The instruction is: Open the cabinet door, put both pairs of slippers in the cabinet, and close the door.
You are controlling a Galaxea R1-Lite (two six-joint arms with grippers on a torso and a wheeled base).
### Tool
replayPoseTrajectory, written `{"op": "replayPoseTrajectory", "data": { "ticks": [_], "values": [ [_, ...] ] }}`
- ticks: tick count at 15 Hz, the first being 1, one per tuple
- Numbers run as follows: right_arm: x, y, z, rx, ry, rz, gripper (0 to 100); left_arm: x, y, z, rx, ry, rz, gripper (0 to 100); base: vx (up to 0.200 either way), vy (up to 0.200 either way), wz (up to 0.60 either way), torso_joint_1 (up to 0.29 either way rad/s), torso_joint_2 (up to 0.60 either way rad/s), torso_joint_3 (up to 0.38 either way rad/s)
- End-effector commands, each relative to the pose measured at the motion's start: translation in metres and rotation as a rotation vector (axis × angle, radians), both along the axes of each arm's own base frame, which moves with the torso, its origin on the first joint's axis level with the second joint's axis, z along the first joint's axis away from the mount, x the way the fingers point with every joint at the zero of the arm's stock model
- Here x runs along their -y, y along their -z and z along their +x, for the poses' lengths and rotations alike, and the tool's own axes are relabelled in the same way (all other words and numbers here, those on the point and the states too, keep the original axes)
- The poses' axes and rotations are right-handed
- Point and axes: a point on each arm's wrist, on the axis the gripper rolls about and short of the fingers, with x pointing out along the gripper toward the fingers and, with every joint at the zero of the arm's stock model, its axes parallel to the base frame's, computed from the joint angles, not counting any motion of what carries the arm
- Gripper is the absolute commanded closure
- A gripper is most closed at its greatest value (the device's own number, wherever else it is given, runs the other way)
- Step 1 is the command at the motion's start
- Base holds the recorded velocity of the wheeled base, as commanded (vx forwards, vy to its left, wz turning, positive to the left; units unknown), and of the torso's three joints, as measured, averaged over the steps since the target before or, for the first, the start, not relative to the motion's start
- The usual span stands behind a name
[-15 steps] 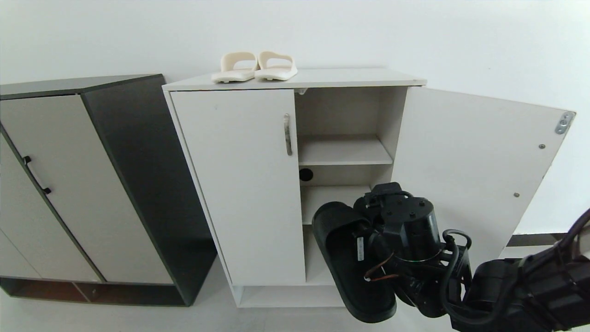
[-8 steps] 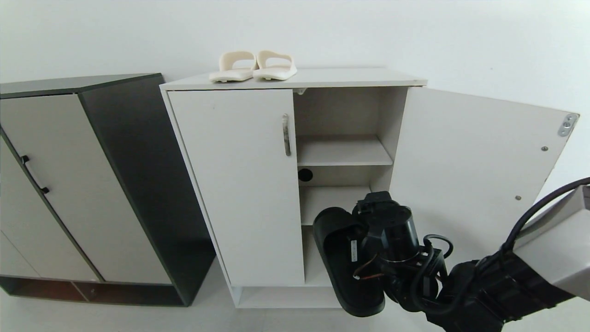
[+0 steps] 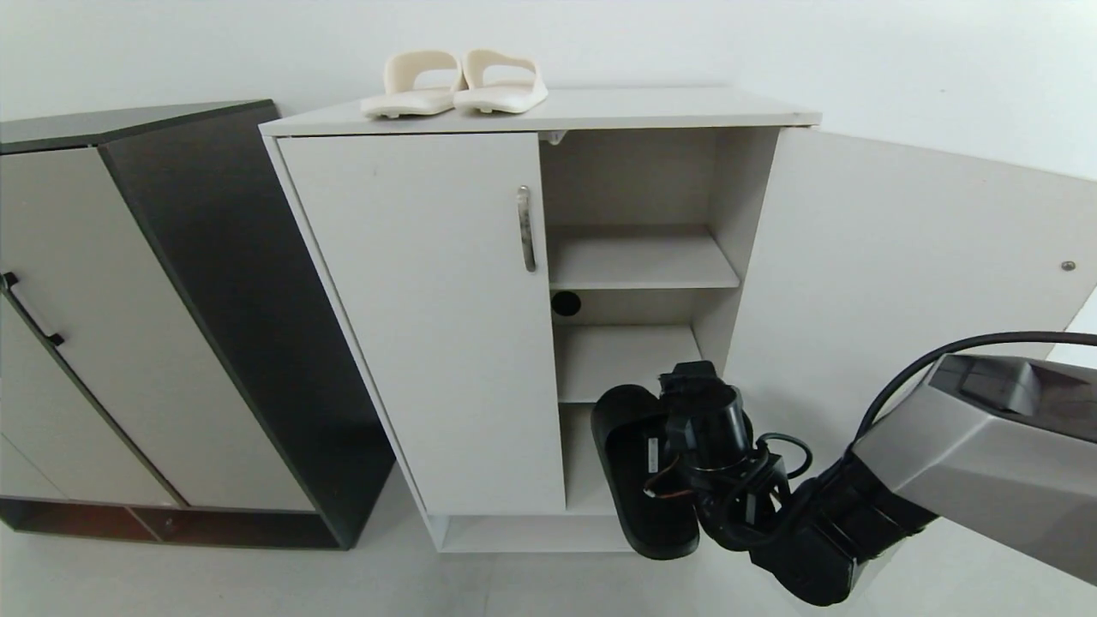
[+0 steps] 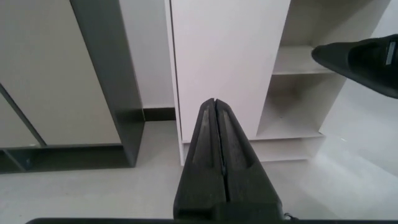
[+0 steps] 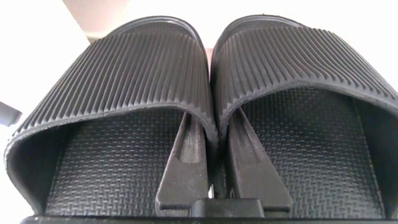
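Right gripper (image 5: 214, 127): fingers (image 5: 185, 163) clamped on the adjoining inner edges of the black slippers (image 3: 638, 480), one finger under each strap. Pair held footbed-out, before the lowest compartment of the white cabinet (image 3: 668, 107). Right door (image 3: 900, 274) swung wide. Cream slippers (image 3: 454, 81) on the cabinet top. Left gripper (image 4: 215, 107): fingers pressed together, empty, facing the closed left door (image 3: 420, 317).

One pair of slippers (image 3: 454, 81) sits on top of the cabinet (image 3: 411, 326), toward its left. The other pair (image 3: 634, 480) hangs low before its open right side, beside the door (image 3: 900, 283) swung out rightward. A second cabinet (image 3: 128, 300) stands left.
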Motion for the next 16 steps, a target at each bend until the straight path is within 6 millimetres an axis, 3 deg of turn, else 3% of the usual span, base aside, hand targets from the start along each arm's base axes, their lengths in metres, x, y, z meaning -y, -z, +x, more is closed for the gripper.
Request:
{"op": "replayPoseTrajectory", "data": {
  "ticks": [1,6,9,16],
  "values": [
    [0.0,0.011,0.007,-0.009,0.011,-0.008,100,0.0,0.0,0.0,-0.002,0.0,0.0,100,0.0,0.0,0.0,0.002,0.0,-0.203],
    [-0.008,0.025,0.021,0.076,0.02,0.059,100,0.0,0.0,0.0,-0.002,0.0,0.0,100,0.0,0.0,0.0,0.006,0.0,-0.194],
    [-0.008,0.016,0.022,0.152,0.011,0.074,100,0.0,0.0,0.0,-0.002,-0.002,0.0,100,0.0,0.0,0.0,0.004,0.0,-0.194],
    [-0.008,0.025,0.023,0.247,0.039,0.028,100,0.0,0.0,0.0,-0.002,0.0,0.0,100,0.0,0.0,0.0,0.002,0.0,-0.02]
  ]
}}
